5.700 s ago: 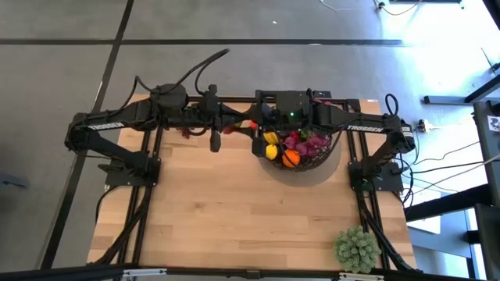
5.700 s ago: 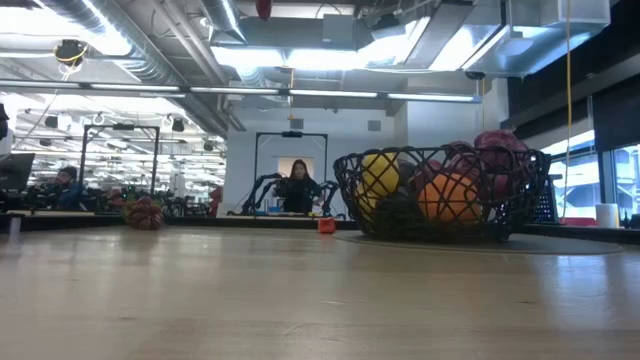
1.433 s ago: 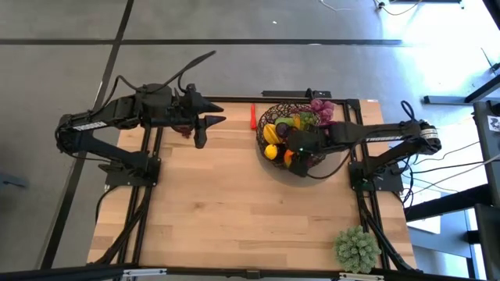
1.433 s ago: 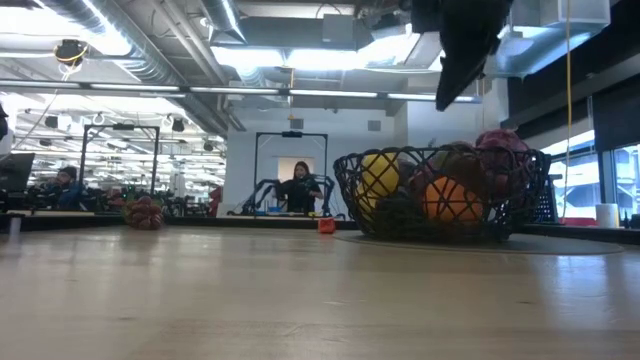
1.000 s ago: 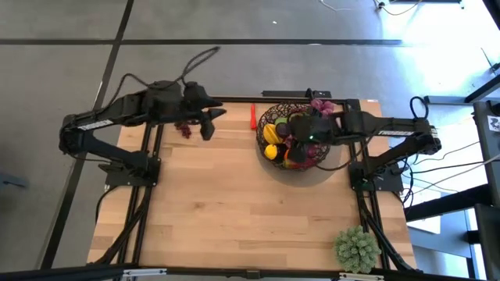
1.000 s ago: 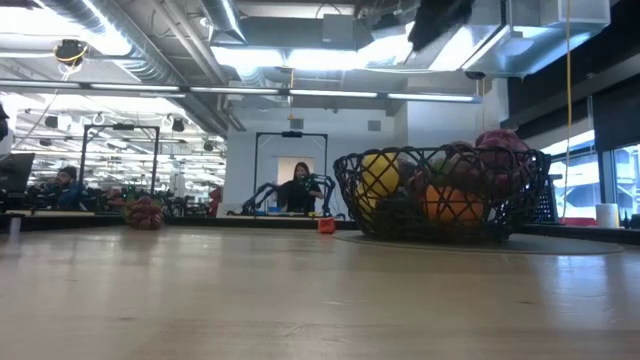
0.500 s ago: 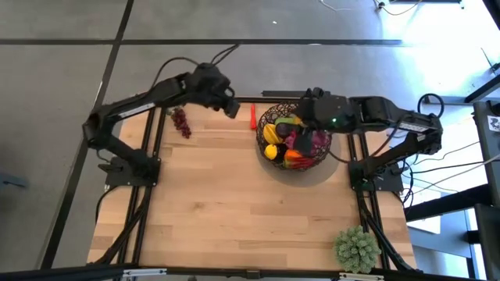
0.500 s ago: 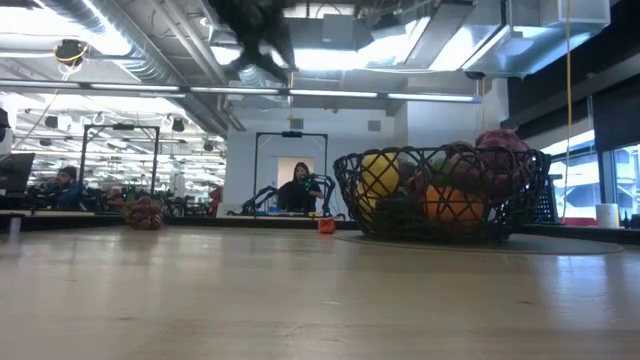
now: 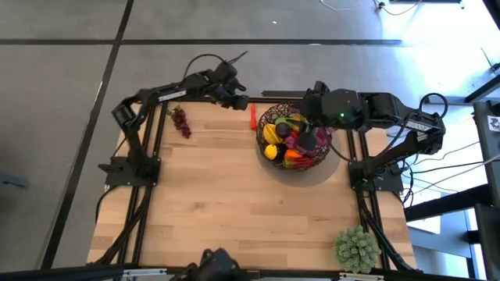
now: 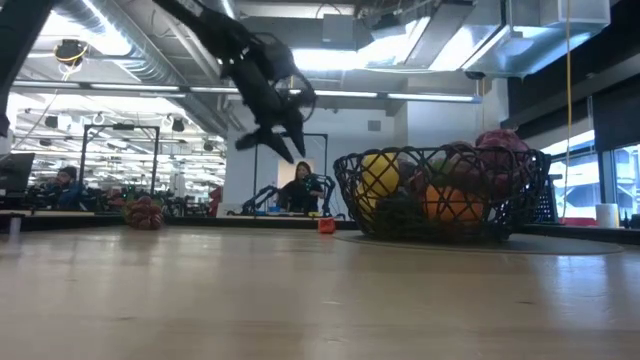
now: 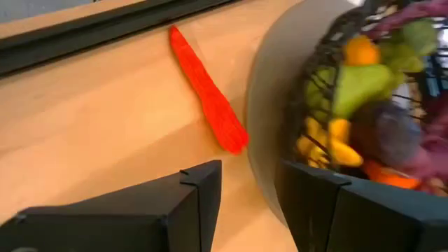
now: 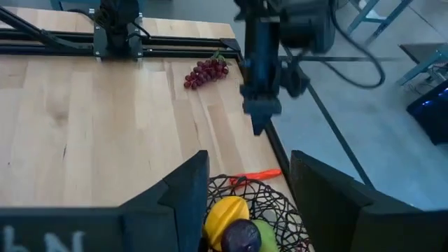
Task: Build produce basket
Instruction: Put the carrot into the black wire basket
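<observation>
Left tool (image 9: 241,102) hangs above the far edge of the worktop, just left of the red chilli (image 9: 252,116); its dark flat-sided fingers (image 11: 192,203) stand parted with nothing between them, touching nothing. Chilli is a long tapered red piece, lying flat on bare wood just beside the basket (image 9: 266,121), not in it. Right tool (image 12: 241,189) sits over the far side of the basket, fingers apart, empty, clear of the fruit.

Basket is round, dark open-weave wire, standing at the far right of the worktop. Inside: smooth yellow fruits (image 9: 270,151), an orange (image 9: 291,158), green pieces (image 9: 294,122), crinkly purple leaves (image 9: 311,139). A bunch of dark red grapes (image 9: 181,122), knobbly, lies alone on the wood at the far left, well apart from the basket. Spiky pale green plant ball (image 9: 357,247) sits at the near right corner.

Worktop (image 9: 234,203) is pale wood planks with visible grain, framed by black rails. Floor around is grey with dark lines. Beyond the far edge, an open workshop with ceiling lights and ducts; a person (image 10: 299,187) is sitting at another arm rig.
</observation>
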`<action>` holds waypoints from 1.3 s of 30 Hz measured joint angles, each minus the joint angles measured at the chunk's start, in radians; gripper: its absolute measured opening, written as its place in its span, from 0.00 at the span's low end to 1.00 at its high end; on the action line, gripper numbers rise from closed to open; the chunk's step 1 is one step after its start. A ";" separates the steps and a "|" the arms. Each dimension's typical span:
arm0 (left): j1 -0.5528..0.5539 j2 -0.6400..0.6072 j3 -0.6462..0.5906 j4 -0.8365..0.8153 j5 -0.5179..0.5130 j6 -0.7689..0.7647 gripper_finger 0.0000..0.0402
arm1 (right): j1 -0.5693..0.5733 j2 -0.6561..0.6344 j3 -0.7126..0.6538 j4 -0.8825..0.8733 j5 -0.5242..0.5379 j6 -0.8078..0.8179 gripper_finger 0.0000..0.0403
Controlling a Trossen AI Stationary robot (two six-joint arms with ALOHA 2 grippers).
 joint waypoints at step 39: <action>0.090 0.268 0.000 0.396 0.303 0.359 0.30 | -0.049 0.000 -0.003 0.136 0.095 -0.005 0.48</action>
